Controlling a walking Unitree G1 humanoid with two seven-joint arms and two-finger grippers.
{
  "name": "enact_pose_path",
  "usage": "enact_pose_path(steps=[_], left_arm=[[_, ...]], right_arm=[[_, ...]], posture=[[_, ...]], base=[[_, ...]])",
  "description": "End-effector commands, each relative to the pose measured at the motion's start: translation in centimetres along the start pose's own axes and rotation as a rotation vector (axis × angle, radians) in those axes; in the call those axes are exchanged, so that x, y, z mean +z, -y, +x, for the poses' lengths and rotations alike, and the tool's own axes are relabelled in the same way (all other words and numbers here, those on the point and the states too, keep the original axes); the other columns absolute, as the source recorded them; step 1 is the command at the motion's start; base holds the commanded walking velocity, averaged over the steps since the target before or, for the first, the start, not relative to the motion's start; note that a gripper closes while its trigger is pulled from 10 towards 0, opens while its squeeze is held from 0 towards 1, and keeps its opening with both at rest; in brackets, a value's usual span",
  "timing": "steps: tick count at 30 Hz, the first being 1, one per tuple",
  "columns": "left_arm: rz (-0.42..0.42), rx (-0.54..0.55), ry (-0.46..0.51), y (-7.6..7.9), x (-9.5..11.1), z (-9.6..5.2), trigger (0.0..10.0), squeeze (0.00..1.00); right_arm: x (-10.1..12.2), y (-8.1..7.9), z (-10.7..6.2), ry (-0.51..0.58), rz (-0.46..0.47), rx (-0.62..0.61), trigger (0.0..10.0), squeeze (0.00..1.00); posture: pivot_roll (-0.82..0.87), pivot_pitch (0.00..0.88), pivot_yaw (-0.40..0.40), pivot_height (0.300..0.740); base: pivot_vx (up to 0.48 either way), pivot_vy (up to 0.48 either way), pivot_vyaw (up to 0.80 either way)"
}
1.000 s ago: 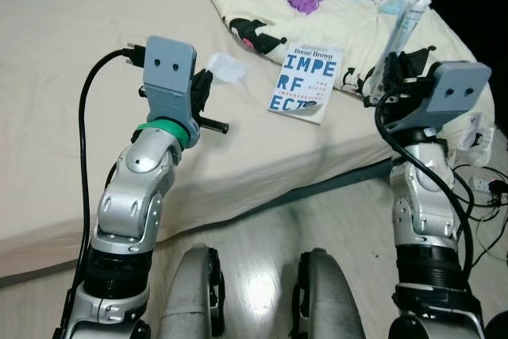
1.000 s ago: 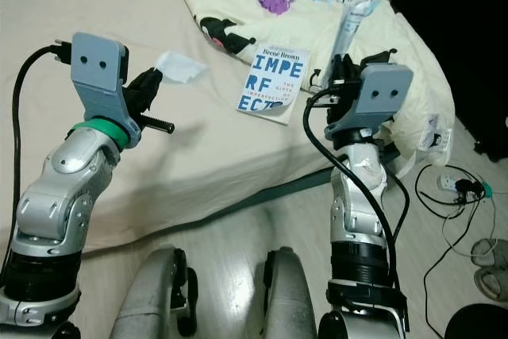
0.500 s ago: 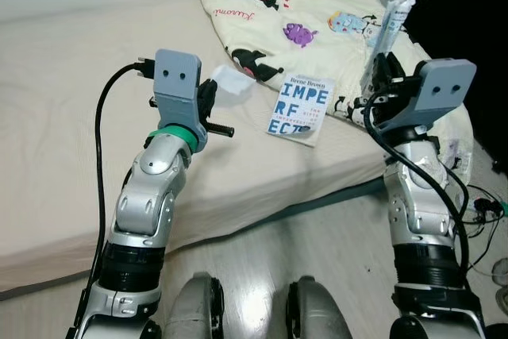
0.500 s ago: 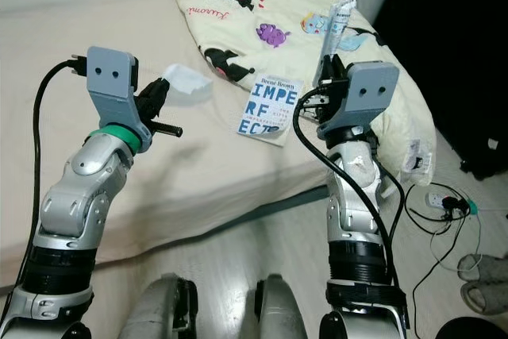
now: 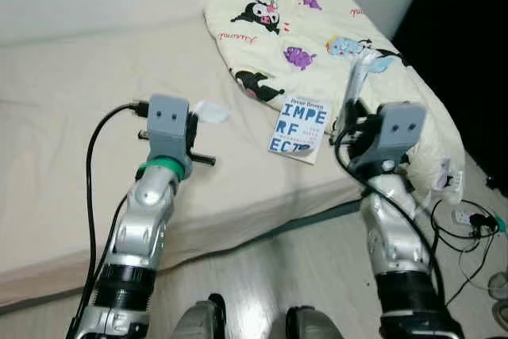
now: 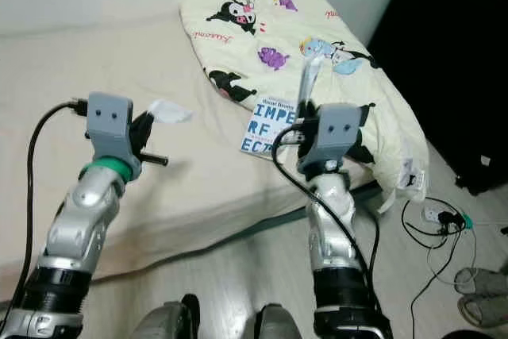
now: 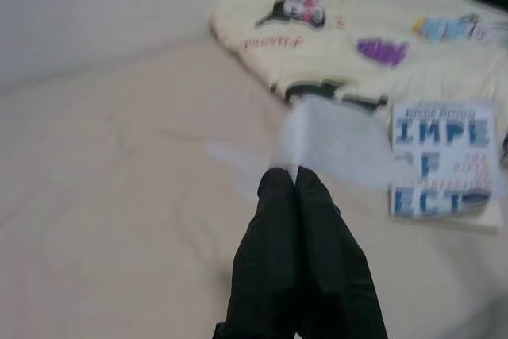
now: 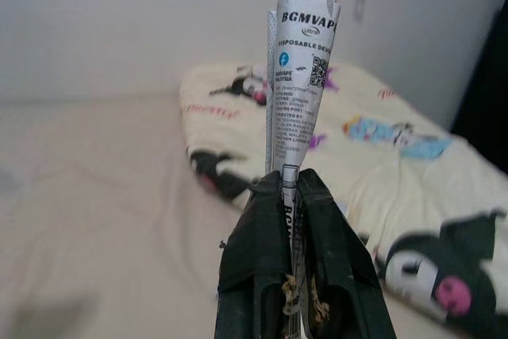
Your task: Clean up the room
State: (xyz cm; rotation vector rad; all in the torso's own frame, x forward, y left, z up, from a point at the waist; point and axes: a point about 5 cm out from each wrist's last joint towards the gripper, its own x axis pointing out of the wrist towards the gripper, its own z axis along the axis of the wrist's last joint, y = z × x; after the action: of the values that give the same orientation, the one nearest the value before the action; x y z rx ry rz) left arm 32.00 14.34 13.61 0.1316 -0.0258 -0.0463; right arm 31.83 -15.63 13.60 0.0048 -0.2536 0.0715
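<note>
Standing at the edge of a bed [image 5: 71,117] with both arms raised over the beige sheet. Left hand [image 7: 295,184] pressed together on a thin translucent wrapper [image 7: 321,136], held up above the mattress, just short of the cartoon-print blanket [image 5: 317,29]. Right hand [image 8: 290,188] pinching a crumpled silver packet [image 8: 300,61] printed with black text, kept upright above the blanket's near side. Between the two arms, flat on the sheet and touching the blanket's edge, a blue-and-white book [image 5: 300,126]. On the floor at far right, a tangle of cables [image 6: 436,216].
</note>
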Motion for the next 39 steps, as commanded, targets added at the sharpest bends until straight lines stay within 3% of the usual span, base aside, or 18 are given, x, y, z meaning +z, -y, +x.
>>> enact_pose_path(steps=[1,7,19,39], left_arm=[[0.019,-0.012,-0.043,0.6,-1.5,-0.5,10.0,0.0],[-0.005,-0.063,-0.022,1.4,-1.7,-0.5,10.0,0.0],[-0.008,-0.063,0.023,1.2,-0.9,0.3,10.0,0.0],[-0.009,-0.086,0.047,1.5,-0.7,0.3,10.0,0.0]], right_arm=[[-0.7,-0.4,-0.6,-0.017,0.001,0.004,10.0,0.0],[-0.5,-1.1,-0.5,0.007,0.013,0.023,10.0,0.0],[-0.5,-1.8,-0.1,0.02,0.015,0.05,10.0,0.0],[-0.4,-2.3,0.0,0.023,0.017,0.067,10.0,0.0]], posture=[[-0.11,0.0,0.067,0.726],[-0.12,0.0,0.071,0.726],[-0.1,0.0,0.061,0.726],[-0.1,0.0,0.061,0.726]], base=[[0.0,0.0,0.0],[0.0,0.0,0.0],[0.0,0.0,0.0],[0.0,0.0,0.0]])
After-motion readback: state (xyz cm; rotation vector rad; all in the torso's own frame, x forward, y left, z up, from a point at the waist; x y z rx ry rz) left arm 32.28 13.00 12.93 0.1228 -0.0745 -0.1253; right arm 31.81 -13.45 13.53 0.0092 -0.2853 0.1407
